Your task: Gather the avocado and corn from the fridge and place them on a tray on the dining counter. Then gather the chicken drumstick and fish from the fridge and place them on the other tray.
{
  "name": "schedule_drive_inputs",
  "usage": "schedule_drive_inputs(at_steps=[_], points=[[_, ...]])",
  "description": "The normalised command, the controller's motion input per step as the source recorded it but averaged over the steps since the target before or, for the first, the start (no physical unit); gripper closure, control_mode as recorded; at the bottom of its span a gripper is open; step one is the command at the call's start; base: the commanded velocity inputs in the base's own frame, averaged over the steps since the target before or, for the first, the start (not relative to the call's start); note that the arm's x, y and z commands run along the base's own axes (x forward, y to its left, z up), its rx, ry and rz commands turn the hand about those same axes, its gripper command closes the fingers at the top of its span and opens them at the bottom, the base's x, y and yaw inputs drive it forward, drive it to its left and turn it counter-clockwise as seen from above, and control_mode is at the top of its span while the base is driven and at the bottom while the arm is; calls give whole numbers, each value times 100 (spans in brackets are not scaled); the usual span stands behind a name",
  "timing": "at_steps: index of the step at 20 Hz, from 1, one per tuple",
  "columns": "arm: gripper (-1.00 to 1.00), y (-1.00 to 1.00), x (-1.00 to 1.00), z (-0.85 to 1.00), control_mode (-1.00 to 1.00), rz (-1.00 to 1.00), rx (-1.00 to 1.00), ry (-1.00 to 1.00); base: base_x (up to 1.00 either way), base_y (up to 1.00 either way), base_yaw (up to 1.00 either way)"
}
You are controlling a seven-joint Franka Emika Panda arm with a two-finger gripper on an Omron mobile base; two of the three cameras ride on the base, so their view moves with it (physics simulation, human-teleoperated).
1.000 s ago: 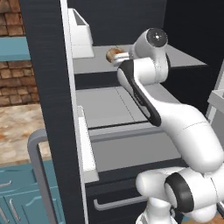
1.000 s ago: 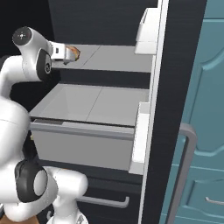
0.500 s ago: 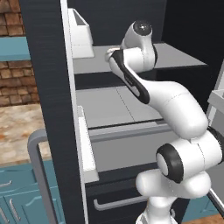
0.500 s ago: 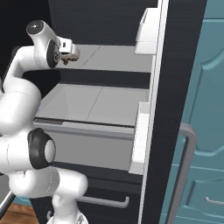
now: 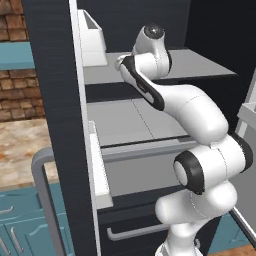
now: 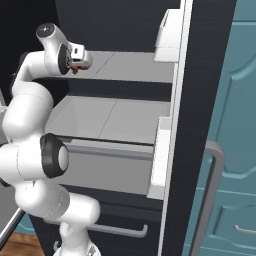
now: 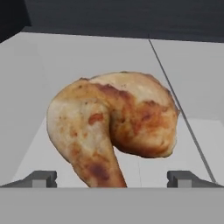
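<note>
The pincer (image 7: 112, 177) stands wide open, one tip on each side of the chicken drumstick (image 7: 114, 129), which lies just in front of it on a pale grey shelf (image 7: 192, 74) of the fridge (image 5: 47, 75). I judge that the drumstick is about to be gripped but is not yet held; carrying it to the tray is left. Fish, avocado and corn I cannot place here. Below the pincer are a second shelf and drawers. Beside the fridge are teal cabinets (image 6: 235, 200) and a brick wall (image 5: 15, 85).
</note>
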Motion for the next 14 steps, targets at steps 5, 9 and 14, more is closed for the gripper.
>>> schedule_drive_inputs(at_steps=[5,9,14], points=[[-100,0,-13,-17,-100,0,0,0,0,0,0],[-100,0,5,-19,-100,0,0,0,0,0,0],[-100,0,26,-19,-100,0,0,1,0,0,0]])
